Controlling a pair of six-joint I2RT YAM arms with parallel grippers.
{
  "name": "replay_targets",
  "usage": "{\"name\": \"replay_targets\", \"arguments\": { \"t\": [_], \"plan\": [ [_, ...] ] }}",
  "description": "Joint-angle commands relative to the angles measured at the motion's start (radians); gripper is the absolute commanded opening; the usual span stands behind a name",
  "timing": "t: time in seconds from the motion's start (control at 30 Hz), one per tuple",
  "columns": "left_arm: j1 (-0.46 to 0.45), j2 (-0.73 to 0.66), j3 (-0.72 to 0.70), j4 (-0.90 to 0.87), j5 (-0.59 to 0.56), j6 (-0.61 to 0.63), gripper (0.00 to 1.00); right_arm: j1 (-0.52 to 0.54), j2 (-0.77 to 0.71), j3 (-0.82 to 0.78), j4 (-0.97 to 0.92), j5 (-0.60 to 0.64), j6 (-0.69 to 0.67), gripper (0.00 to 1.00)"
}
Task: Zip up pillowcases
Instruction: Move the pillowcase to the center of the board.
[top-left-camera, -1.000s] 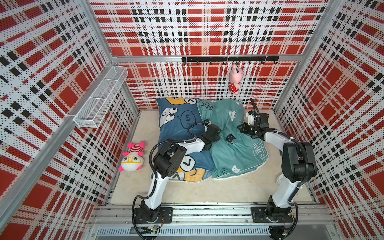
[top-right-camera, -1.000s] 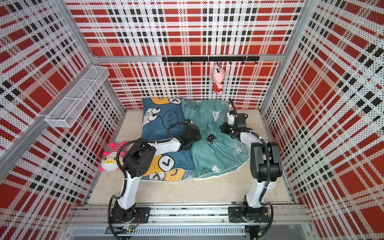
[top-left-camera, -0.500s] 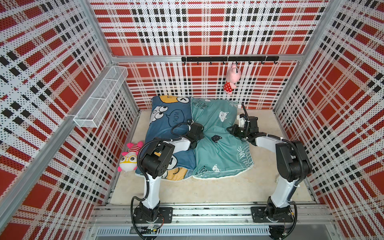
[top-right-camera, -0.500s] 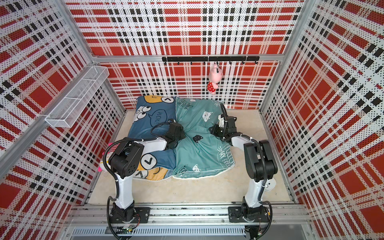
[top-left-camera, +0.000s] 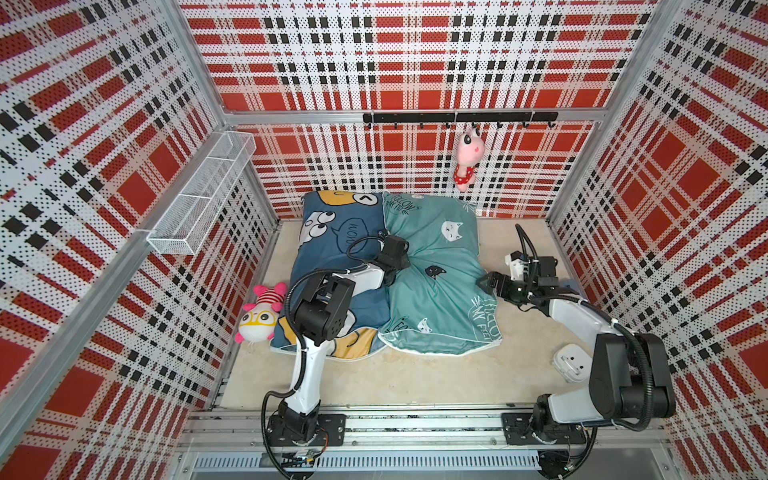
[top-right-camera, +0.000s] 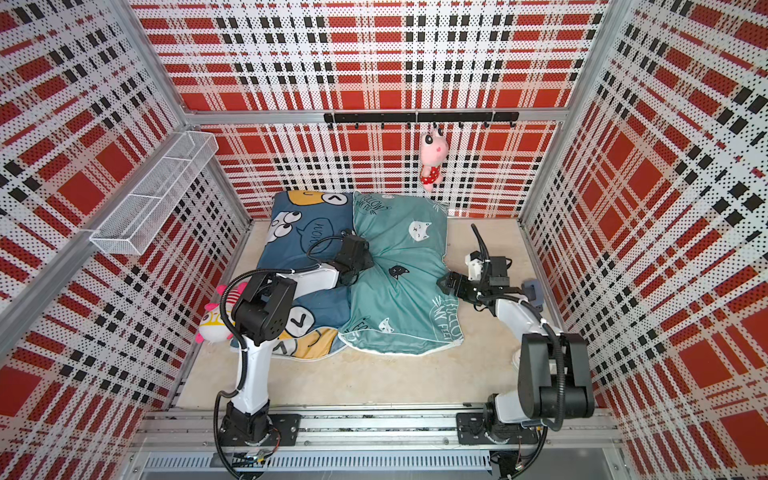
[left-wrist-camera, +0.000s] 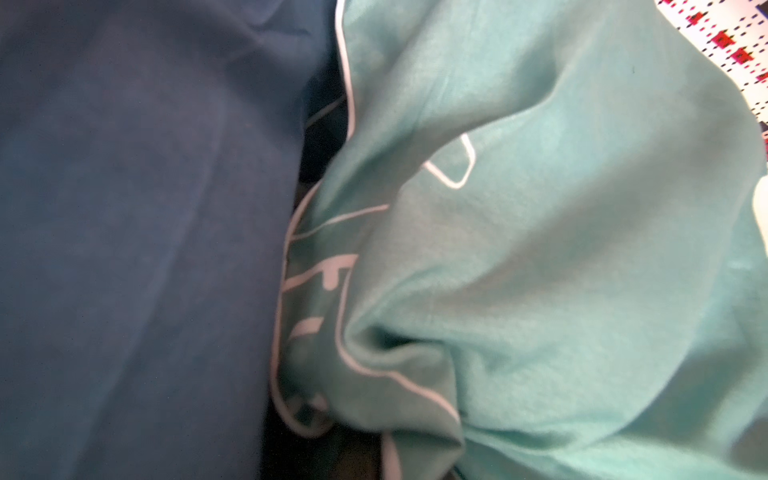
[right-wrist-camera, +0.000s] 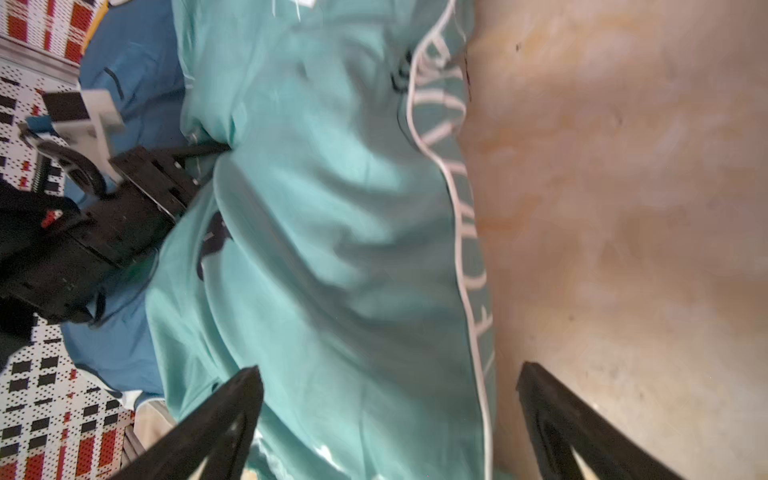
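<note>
The dark blue pillowcase (top-left-camera: 332, 237) and the teal pillowcase (top-left-camera: 440, 307) lie side by side on the beige bench (top-left-camera: 415, 378). The blue one is on the robot's left, the teal one on its right, and their inner edges touch along the full length. Both far ends rest against the rear wall. The left tool (top-left-camera: 397, 259) sits on the line where the two cases meet. In the right wrist view, the left tool (right-wrist-camera: 210, 149) has its jaws closed together, with the tips buried in a fold of the teal fabric. Creases radiate from that point across the teal case, so the tool is clamped on that fabric. The left wrist view shows only blue cloth beside bunched teal cloth; the tool itself is not visible there. The right tool (top-left-camera: 490, 284) is at the outer edge of the teal pillowcase, level with its middle. In the right wrist view, the right tool (right-wrist-camera: 386, 399) has its jaws spread wide and grips nothing. One finger is over teal fabric, the other over bare bench, with the white piping (right-wrist-camera: 461, 232) between them. A plush with yellow glasses (top-left-camera: 259, 318) touches the outer edge of the blue case. A pink plush (top-left-camera: 468, 160) hangs from the hook rail (top-left-camera: 415, 117).
</note>
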Motion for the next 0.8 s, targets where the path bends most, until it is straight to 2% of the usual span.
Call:
{"name": "replay_targets", "arguments": {
  "t": [0.0,0.23,0.4,0.6,0.77],
  "plan": [
    [0.054,0.073,0.03,0.059,-0.049,0.01,0.0,0.01,-0.013,-0.065,-0.025,-0.013,-0.043,1.0],
    [0.053,0.081,0.024,0.062,-0.05,0.012,0.0,0.006,0.069,-0.064,0.086,0.003,-0.097,1.0],
    [0.051,0.08,0.023,0.067,-0.045,0.007,0.0,0.007,0.126,-0.09,0.195,-0.091,-0.102,1.0],
    [0.047,0.09,0.035,0.067,-0.046,0.003,0.0,0.023,0.028,-0.198,0.154,-0.19,-0.099,1.0],
    [0.043,0.103,0.041,0.067,-0.041,-0.002,0.0,0.036,-0.062,-0.314,0.13,-0.193,0.024,1.0]
  ]
}}
